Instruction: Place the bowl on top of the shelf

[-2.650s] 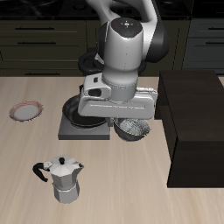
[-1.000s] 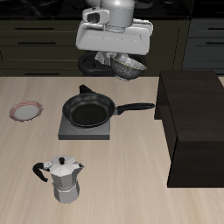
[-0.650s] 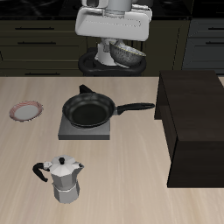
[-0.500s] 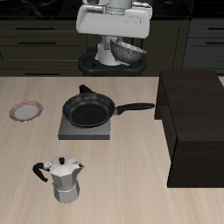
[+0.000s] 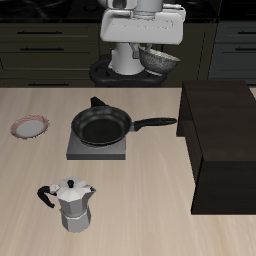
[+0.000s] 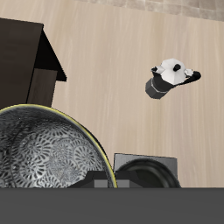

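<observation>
Exterior view: gripper (image 5: 150,48), clamped on the rim of the bowl (image 5: 158,59), holds it high above the table's far side; the shelf (image 5: 222,108) lies lower, nearer the front, its flat top bare

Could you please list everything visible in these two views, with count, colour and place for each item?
bowl: one, silvery-grey with mottled white inside, held in the air above the table's back, beside the shelf's far end.
shelf: one, dark brown, on the table beside the pan.
frying pan: one, black, on a dark square board.
moka pot: one, silver and black, nearest the table's front edge.
plate: one, white with reddish rim, away from the shelf.
gripper: one, white, shut on the bowl's rim.
</observation>
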{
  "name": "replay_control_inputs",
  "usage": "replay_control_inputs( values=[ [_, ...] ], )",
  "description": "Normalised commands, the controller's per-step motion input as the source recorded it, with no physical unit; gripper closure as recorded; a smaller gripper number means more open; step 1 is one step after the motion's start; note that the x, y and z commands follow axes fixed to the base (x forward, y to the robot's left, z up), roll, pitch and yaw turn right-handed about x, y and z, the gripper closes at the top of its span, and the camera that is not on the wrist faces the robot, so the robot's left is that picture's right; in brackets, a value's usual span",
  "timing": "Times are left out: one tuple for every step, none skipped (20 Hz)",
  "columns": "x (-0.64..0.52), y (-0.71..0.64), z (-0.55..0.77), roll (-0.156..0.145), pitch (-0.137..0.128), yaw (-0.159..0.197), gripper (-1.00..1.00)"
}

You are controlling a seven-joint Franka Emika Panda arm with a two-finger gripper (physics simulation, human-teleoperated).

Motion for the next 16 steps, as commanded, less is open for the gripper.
replay_control_inputs(
  values=[
    [-0.06,0.37,-0.02,0.021,0.011,-0.010,1.00],
    [-0.09,0.42,-0.02,0.048,0.005,0.018,1.00],
    [-0.02,0.42,-0.01,0.023,0.017,-0.004,1.00],
    [-0.08,1.02,-0.08,0.122,0.021,0.002,1.00],
    [-0.10,0.43,0.00,0.013,-0.006,0.012,1.00],
    [-0.09,0.42,-0.04,0.063,0.040,-0.013,1.00],
    [-0.18,0.60,0.02,0.053,-0.022,0.016,1.00],
    [-0.10,0.48,0.02,0.056,-0.024,0.053,1.00],
    [-0.05,0.46,-0.03,0.086,0.046,-0.026,1.00],
    [-0.05,0.43,0.00,0.019,0.001,0.012,1.00],
    [-0.09,0.14,0.03,0.025,-0.008,0.005,1.00],
    [-0.01,0.60,-0.03,0.072,-0.016,0.041,1.00],
    [0.10,0.69,-0.04,0.052,0.046,-0.041,1.00],
    [0.00,0.00,0.00,0.000,0.000,0.000,1.00],
    [0.10,0.46,-0.05,0.010,0.009,0.018,1.00],
    [0.08,0.42,0.01,0.034,0.020,-0.034,1.00]
  ],
)
